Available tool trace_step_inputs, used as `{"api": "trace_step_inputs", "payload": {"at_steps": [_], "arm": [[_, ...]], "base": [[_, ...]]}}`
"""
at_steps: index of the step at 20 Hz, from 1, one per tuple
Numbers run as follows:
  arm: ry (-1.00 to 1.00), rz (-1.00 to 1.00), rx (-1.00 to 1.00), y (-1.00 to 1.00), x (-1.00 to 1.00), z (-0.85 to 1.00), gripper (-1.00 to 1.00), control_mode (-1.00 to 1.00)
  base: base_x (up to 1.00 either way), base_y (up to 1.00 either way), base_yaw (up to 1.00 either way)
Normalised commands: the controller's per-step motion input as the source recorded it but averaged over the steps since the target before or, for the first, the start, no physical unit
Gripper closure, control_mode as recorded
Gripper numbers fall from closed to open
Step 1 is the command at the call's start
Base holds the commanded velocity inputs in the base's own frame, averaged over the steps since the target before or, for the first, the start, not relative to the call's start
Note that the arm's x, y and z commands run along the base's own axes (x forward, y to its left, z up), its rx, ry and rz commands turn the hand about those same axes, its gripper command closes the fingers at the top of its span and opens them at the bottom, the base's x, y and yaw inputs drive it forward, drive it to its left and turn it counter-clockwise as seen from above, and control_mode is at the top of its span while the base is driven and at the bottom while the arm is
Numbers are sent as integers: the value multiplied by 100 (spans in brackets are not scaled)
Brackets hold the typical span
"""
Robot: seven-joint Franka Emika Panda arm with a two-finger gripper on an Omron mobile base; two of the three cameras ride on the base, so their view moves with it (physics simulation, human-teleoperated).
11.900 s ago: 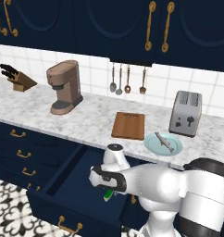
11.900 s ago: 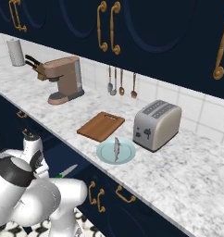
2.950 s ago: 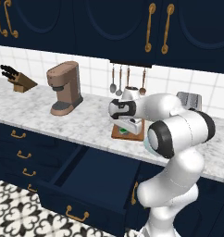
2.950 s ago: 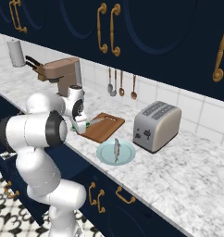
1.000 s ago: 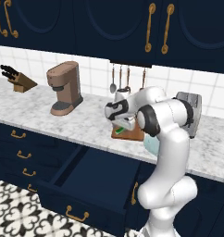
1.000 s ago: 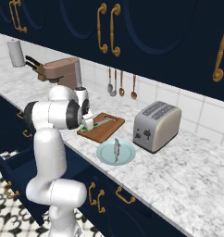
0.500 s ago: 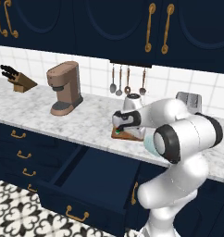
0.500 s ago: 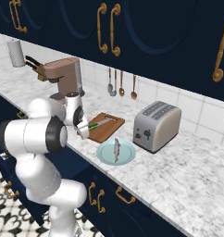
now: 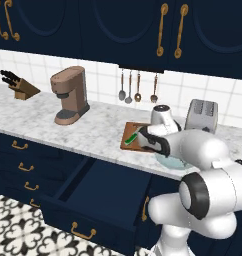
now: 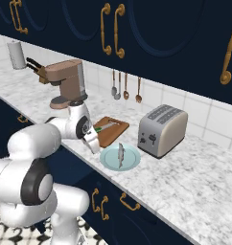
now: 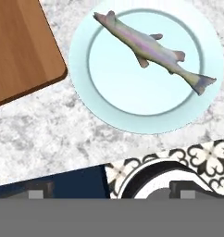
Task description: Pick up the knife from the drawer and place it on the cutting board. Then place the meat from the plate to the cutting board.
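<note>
The knife (image 10: 101, 127) with its green handle (image 9: 133, 137) lies on the brown cutting board (image 10: 113, 132), free of my hand. Just right of the board, near the counter's front edge, sits the pale teal plate (image 10: 130, 161) with the meat, a whole fish (image 10: 121, 154), on it. My gripper (image 10: 93, 143) hangs over the counter edge between board and plate, open and holding nothing. In the hand view the plate (image 11: 114, 97) and fish (image 11: 153, 48) lie ahead of the widely parted fingertips (image 11: 37, 193), with a corner of the cutting board (image 11: 21, 46) at upper left. The wide navy drawer (image 9: 100, 192) stands pulled out below.
A silver toaster (image 10: 162, 130) stands right of the plate. A brown coffee machine (image 9: 69, 95) and a knife block (image 9: 15, 85) are further left. Utensils (image 9: 137, 87) hang on the tiled wall behind the board. The open drawer juts out in front of the lower cabinets.
The jaws have opened and let the knife go onto the cutting board. The hand has since shifted off the board toward the plate.
</note>
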Motion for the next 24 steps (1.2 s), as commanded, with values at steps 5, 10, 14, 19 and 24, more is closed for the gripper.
{"api": "trace_step_inputs", "payload": {"at_steps": [5,10,14,19,24], "arm": [[13,10,-3,-79,-10,6,-100,-100],[5,13,-4,-67,0,0,-100,-100],[5,18,-2,-67,8,-8,-100,-100],[0,19,0,-29,36,-41,-100,-100],[3,9,0,0,43,-22,-100,-100]], "base": [[0,0,0],[0,0,0],[0,0,0],[0,0,0],[0,0,0]]}}
